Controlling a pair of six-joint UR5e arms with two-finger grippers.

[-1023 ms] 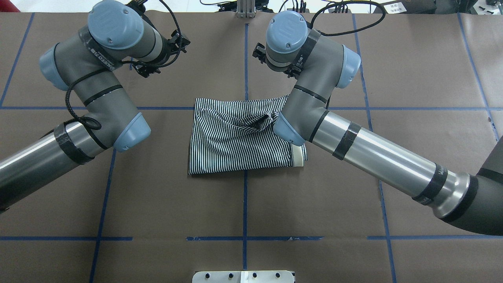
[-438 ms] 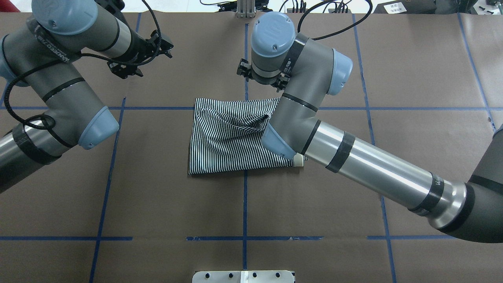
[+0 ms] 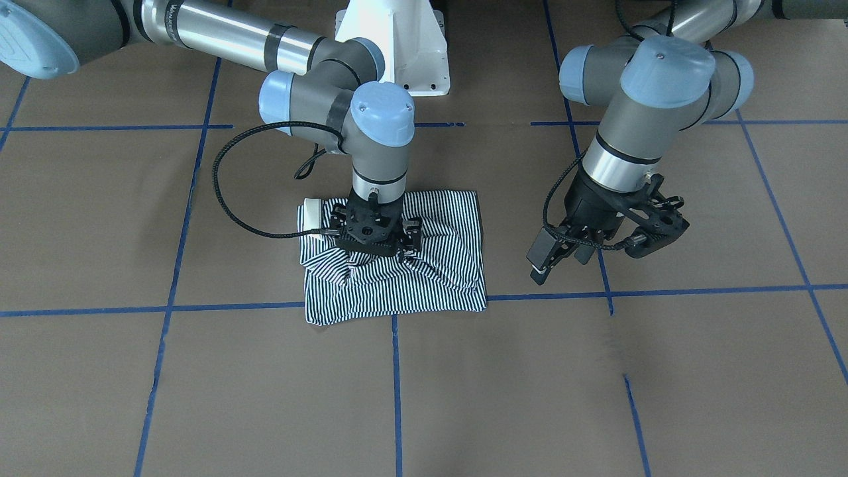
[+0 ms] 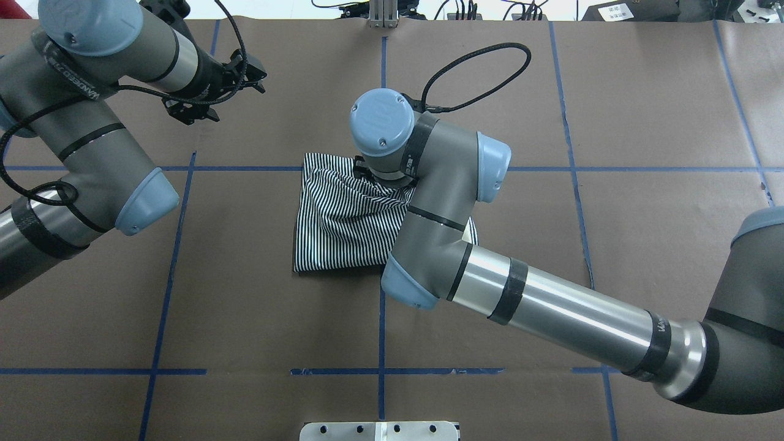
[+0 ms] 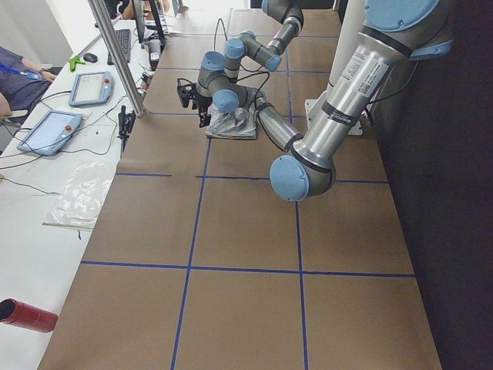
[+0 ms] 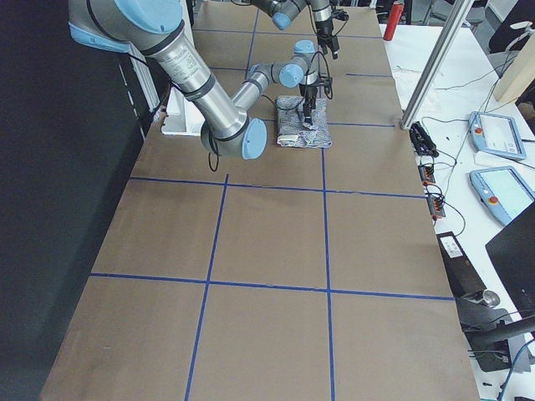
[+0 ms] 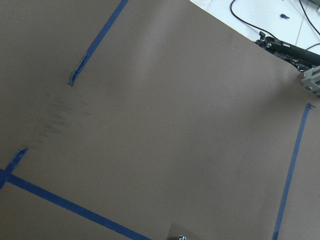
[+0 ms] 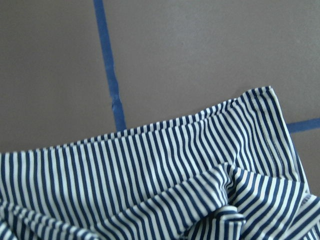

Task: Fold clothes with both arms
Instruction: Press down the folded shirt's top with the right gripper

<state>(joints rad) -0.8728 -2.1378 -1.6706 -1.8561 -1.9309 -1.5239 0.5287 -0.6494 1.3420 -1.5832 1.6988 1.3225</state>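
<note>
My right claw (image 3: 376, 253) is over the striped shirt (image 4: 343, 226), which lies in a folded bundle in the middle of the surface (image 4: 551, 306), just on my side of where two blue tape lines (image 4: 381, 318) cross. The claw sits towards the shirt's far edge, over a bunched fold (image 8: 225, 200) where the stripes pucker. My wrist view shows cloth, bare paper and no fingertips, so I cannot tell whether the claw is pinching the fabric, only resting on it, or not touching it at all. The bundle's longer side seems to run across in front of me, left to right, with the cream collar (image 3: 310, 213) peeking out at its near right corner. My left claw (image 3: 589, 255) hangs wide and empty over bare brown paper, well apart from the shirt, off its left side (its own camera sees almost nothing but paper). So the right arm is plainly the nearer one, and I judge that whatever comes next turns on that far edge: the cloth lies straight under the right claw, with the rest of the bundle towards me. I see no bin or basket; the shirt rests directly on the surface.
</note>
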